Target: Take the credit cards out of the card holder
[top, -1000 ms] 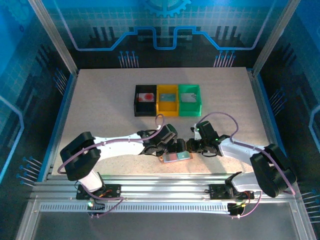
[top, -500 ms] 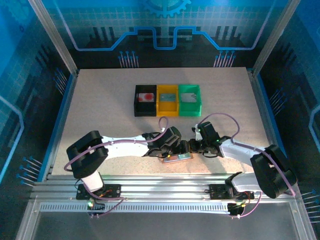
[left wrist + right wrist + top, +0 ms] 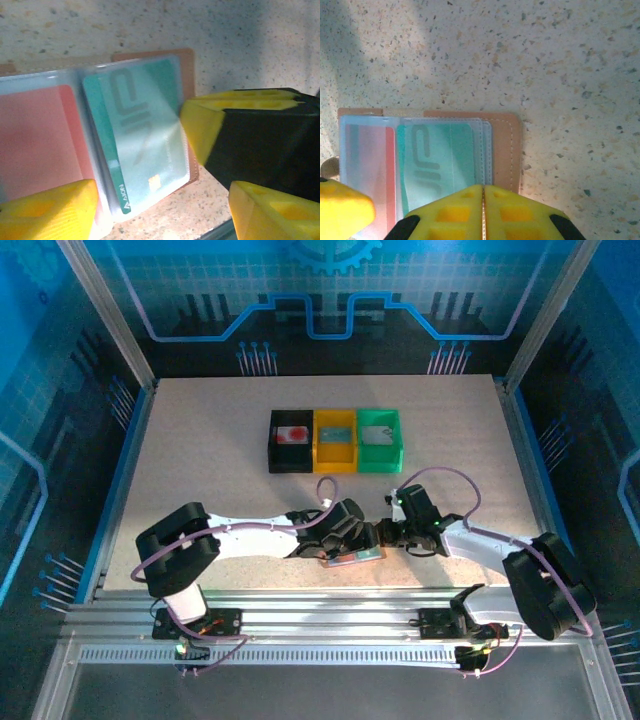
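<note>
Surface (image 3: 200, 460) carries the card holder (image 3: 505, 145), lying open and flat. Right hand (image 3: 482, 210) is closed tight and empty, seemingly pinning the card holder's edge. Left hand (image 3: 352, 540) is spread wide over the card holder, gripping nothing. Teal card (image 3: 140, 145) and red card (image 3: 40, 140) are both in its sleeves. Step: first extraction. Next: pinch the teal card's edge and slide it out.
</note>
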You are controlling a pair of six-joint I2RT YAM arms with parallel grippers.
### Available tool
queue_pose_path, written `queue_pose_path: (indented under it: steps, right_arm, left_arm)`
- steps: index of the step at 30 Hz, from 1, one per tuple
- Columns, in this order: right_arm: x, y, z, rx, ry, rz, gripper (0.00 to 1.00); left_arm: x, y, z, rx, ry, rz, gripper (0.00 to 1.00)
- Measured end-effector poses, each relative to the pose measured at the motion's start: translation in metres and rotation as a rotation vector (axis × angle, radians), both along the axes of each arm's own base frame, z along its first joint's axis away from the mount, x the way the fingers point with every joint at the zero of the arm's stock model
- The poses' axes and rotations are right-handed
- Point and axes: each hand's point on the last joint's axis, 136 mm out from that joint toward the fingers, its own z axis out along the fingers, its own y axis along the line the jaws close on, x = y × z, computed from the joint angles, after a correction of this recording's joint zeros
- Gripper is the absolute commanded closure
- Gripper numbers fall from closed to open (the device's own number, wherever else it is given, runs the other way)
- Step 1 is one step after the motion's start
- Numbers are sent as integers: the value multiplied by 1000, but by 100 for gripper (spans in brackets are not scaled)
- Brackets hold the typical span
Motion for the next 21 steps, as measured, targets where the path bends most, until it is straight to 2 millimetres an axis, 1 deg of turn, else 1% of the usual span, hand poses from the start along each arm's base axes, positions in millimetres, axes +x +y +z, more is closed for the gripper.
queue_pose_path:
  steps: [8, 12, 15, 21]
  right_arm:
    - [-2, 0, 1, 7, 0, 5, 92]
    - [-3, 0, 0, 8, 2, 5, 92]
    - [-5, 0, -1, 11, 7, 4, 92]
    - [-5, 0, -1, 13, 9, 2, 92]
  left_arm:
    - [1, 13, -13, 21, 10, 72, 39]
    - [2, 14, -13, 18, 11, 92, 43]
    - [3, 15, -13, 20, 5, 99, 48]
    - [4, 15, -13, 26, -4, 106, 53]
